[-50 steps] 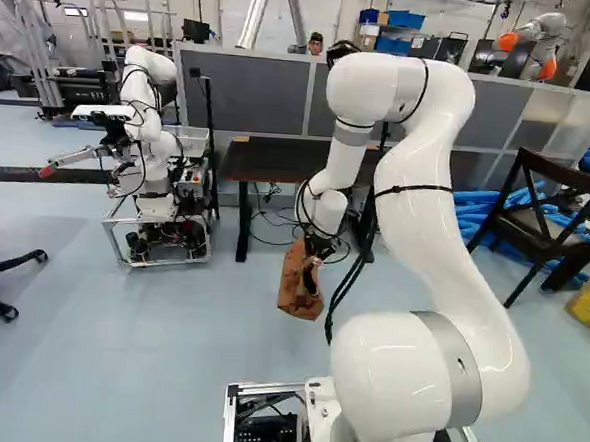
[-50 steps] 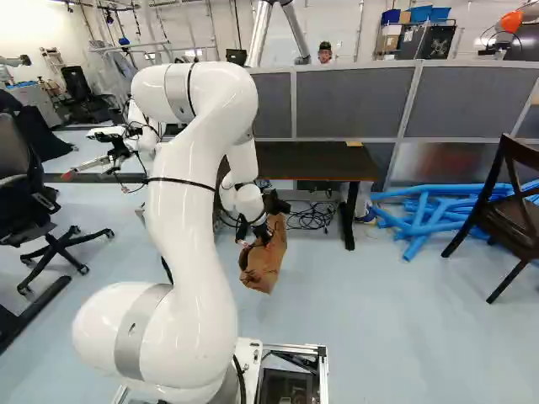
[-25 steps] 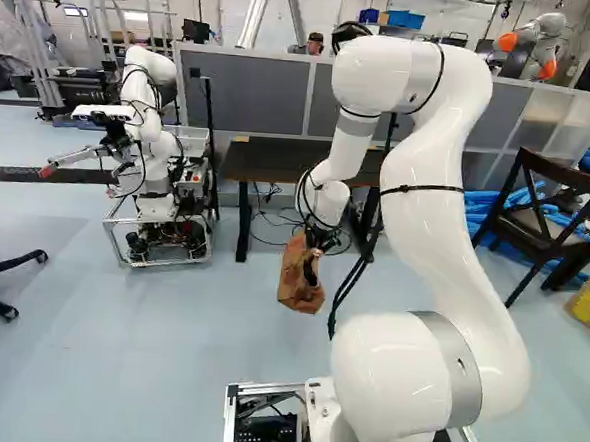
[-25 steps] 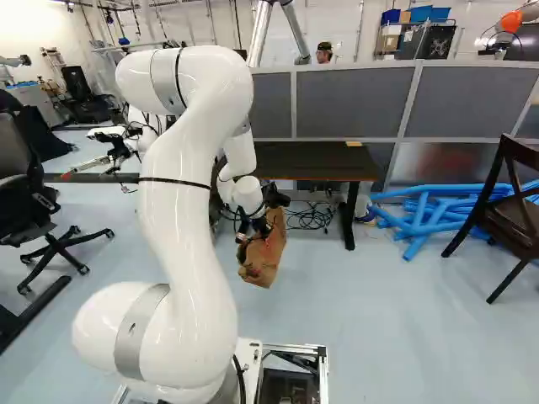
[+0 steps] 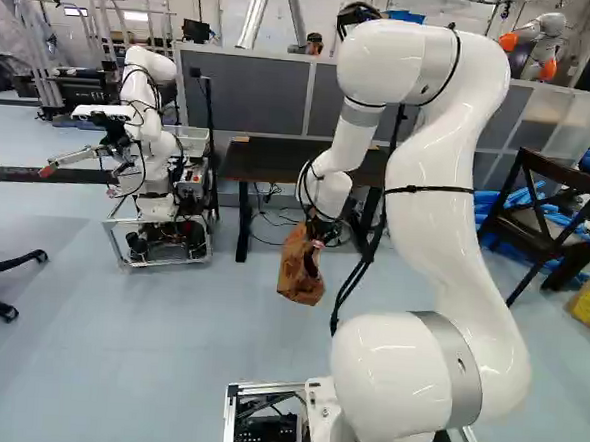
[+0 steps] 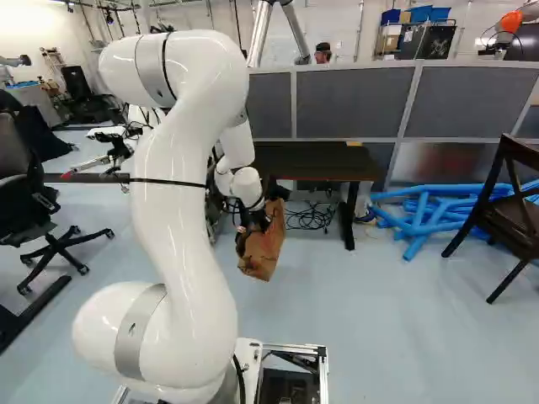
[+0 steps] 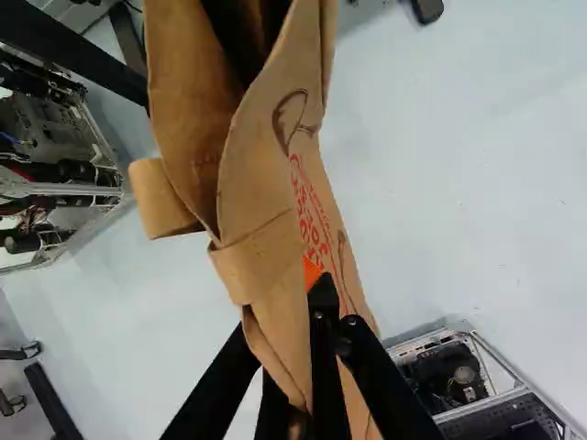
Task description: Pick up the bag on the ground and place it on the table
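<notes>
Left base view: I look ahead, slightly down, from behind-left of my arm [image 5: 435,230], seen right of frame; right base view: same from behind-right, arm left of frame; both share the table [image 5: 289,163], upper middle; wrist view: close on the bag [image 7: 266,202], facing floor [image 7: 459,165]

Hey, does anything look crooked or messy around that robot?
The paper bag hangs tilted and creased from the gripper. Under the table, black cables lie tangled on the floor, and blue tubes are heaped untidily by the chair.
</notes>
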